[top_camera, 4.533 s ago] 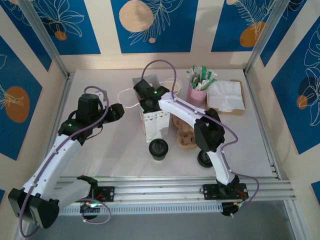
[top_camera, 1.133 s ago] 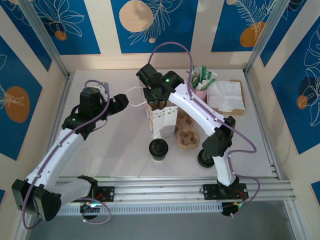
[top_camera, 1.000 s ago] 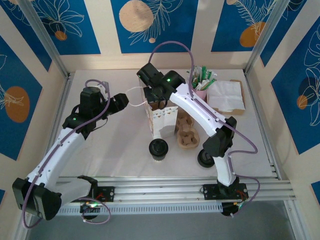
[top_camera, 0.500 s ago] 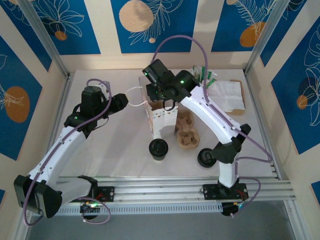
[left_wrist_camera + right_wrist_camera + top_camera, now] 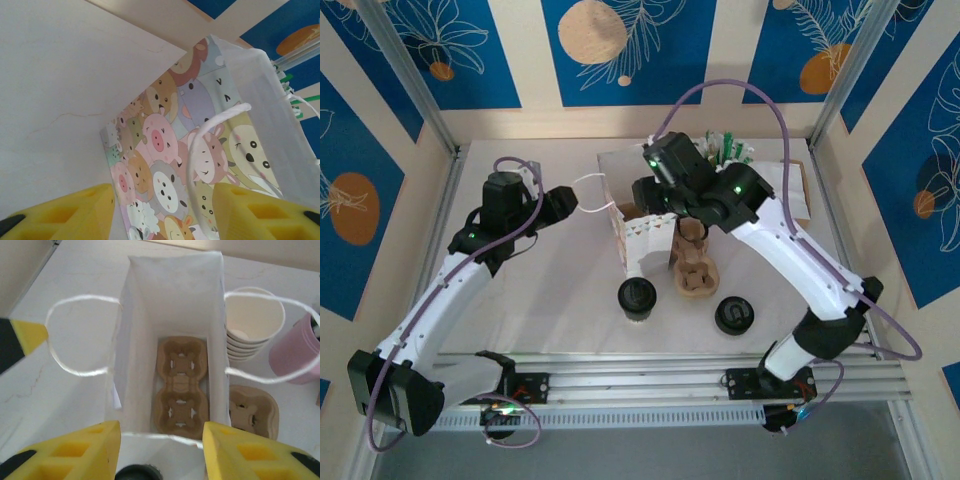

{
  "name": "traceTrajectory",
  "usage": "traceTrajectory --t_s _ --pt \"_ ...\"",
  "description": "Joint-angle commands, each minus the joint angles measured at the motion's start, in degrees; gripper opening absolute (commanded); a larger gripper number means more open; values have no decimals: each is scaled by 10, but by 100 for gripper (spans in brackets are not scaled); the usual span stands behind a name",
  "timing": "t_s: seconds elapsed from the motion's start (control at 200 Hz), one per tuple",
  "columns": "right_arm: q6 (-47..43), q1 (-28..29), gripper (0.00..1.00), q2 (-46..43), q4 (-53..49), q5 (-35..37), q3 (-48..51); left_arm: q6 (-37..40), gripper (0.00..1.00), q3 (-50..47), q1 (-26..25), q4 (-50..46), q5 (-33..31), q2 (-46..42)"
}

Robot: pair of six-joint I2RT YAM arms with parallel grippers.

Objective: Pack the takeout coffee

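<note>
Yellow pads [image 5: 85, 445] of the right claw [image 5: 161, 440] are standing well apart with nothing between them, and the claw is hovering straight over the open mouth of the white paper bag [image 5: 170, 295]. Directly below this claw, on the bag's floor, a brown cardboard two-cup carrier [image 5: 182, 385] is lying flat with both wells showing.

The takeout coffee [image 5: 637, 298], a small cup under a round black lid, is standing upright on the tabletop [image 5: 540, 290]. It is on the base-ward side of the right claw, just outside the bag's near wall. A loose black lid [image 5: 734, 314] is lying farther to that claw's right, apart from the coffee and nearer the arm bases. Neither is being touched.

Just right of the right claw and outside the bag, a spare carrier [image 5: 252, 410] is lying beside a stack of white paper cups [image 5: 255, 320]. A pink cup [image 5: 295, 352] is standing beyond them.

The left claw [image 5: 162, 205] is sitting at the bag's left side, facing its cartoon-animal print, with its jaws parted. The white cord handle [image 5: 210, 140] is looping down in front of this claw and passing between the two yellow fingers [image 5: 260, 215], and the pictures are not showing either finger pressing on it.
</note>
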State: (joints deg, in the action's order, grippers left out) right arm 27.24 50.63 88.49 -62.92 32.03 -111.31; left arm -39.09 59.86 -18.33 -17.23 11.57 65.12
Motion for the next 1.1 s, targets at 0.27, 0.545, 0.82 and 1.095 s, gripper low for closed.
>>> traceTrajectory --t_s 0.27,0.545,0.82,1.095 --pt "15 38 64 -104 11 -43 147 4 26 36 2 53 70 38" --pt "39 66 69 -136 19 -68 200 58 0 83 1 1 39 34" --pt "76 102 78 -114 17 -69 220 101 0 116 2 -65 -3 17" --pt "90 116 87 -93 2 -58 240 116 0 123 3 -106 -38 -9"
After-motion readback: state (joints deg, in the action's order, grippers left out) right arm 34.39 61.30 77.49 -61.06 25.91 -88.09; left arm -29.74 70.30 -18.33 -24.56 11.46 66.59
